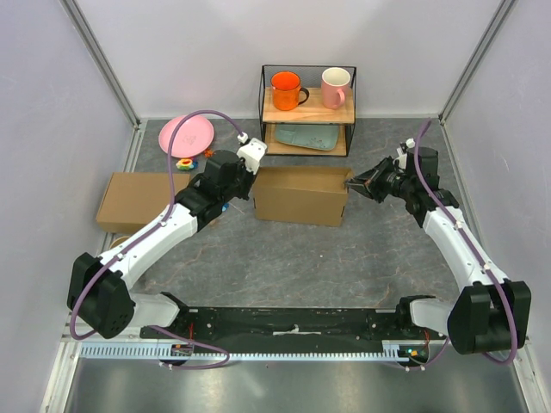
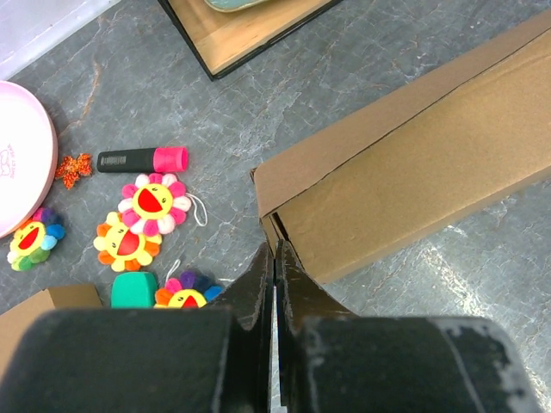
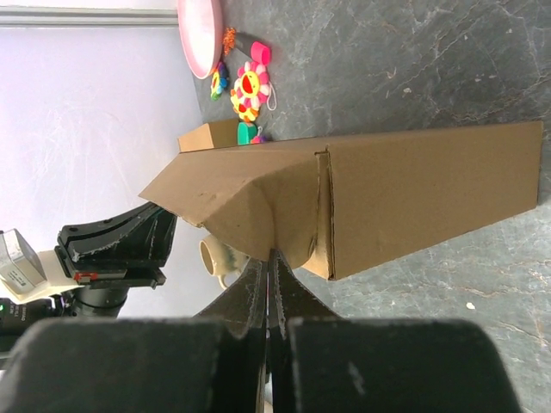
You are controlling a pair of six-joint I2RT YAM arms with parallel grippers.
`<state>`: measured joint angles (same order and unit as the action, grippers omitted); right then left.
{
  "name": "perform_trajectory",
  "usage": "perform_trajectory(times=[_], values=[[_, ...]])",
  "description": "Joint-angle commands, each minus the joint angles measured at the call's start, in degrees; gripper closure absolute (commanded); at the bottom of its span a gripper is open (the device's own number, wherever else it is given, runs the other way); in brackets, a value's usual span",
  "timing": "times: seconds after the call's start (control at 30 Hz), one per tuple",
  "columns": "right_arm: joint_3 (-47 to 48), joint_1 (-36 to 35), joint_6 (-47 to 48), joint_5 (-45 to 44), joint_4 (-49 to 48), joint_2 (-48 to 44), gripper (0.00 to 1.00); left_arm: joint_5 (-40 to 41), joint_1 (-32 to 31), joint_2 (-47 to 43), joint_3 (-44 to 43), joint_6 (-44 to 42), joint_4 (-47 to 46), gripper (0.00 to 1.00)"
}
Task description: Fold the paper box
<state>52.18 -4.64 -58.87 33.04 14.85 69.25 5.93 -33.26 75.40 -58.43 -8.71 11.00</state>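
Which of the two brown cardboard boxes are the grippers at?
The paper box at mid-table, in front of the wire shelf: the left gripper and right gripper meet its two ends. The other cardboard box lies apart at far left.

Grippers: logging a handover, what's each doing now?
Left gripper: fingers closed at the paper box corner; grip unclear.
Right gripper: fingers closed on the paper box's end flap.

A black wire-frame shelf with wooden boards (image 1: 308, 110) stands at the far edge of the grey marbled surface (image 1: 284, 267). On top sit an orange mug (image 1: 287, 89) and a pink mug (image 1: 335, 86); a teal plate (image 1: 307, 136) lies below. To the left are a round pink plate (image 1: 187, 134), colourful flower-shaped toys (image 2: 155, 203), a black marker with a pink cap (image 2: 142, 159) and a closed brown cardboard box (image 1: 133, 200).
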Motion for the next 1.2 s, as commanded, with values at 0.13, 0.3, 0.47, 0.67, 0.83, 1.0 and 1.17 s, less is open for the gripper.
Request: perform_trajectory(times=[0.13, 0.3, 0.47, 0.67, 0.83, 1.0, 1.17], values=[[4.15, -0.19, 13.24, -10.95, 10.19, -4.56, 1.0, -1.01, -0.85, -0.16, 0.96, -1.4, 1.56, 0.98], [7.83, -0.98, 21.51, -17.91, 15.63, -6.59, 1.0, -1.1, -0.85, 0.19, 0.6, -1.05, 1.83, 0.98], [9.78, -2.47, 24.5, -22.65, 17.75, -6.59, 1.0, -1.1, -0.85, 0.45, 0.34, -0.61, 2.18, 0.98], [11.62, -3.97, 28.11, -28.11, 20.47, -5.62, 1.0, -1.19, -0.85, 0.63, -0.1, -0.26, 2.36, 0.98], [11.71, -5.2, 29.95, -32.59, 21.09, -5.62, 1.0, -1.45, -0.85, 1.07, -0.36, -0.08, 2.44, 0.98], [10.4, -5.73, 30.04, -32.69, 20.57, -5.53, 1.0, -1.8, -0.85, 1.33, -0.98, 0.45, 2.44, 0.98], [6.8, -6.69, 29.78, -34.27, 18.46, -6.59, 1.0, -3.73, -0.85, 0.72, -1.51, 2.64, 2.62, 0.98]])
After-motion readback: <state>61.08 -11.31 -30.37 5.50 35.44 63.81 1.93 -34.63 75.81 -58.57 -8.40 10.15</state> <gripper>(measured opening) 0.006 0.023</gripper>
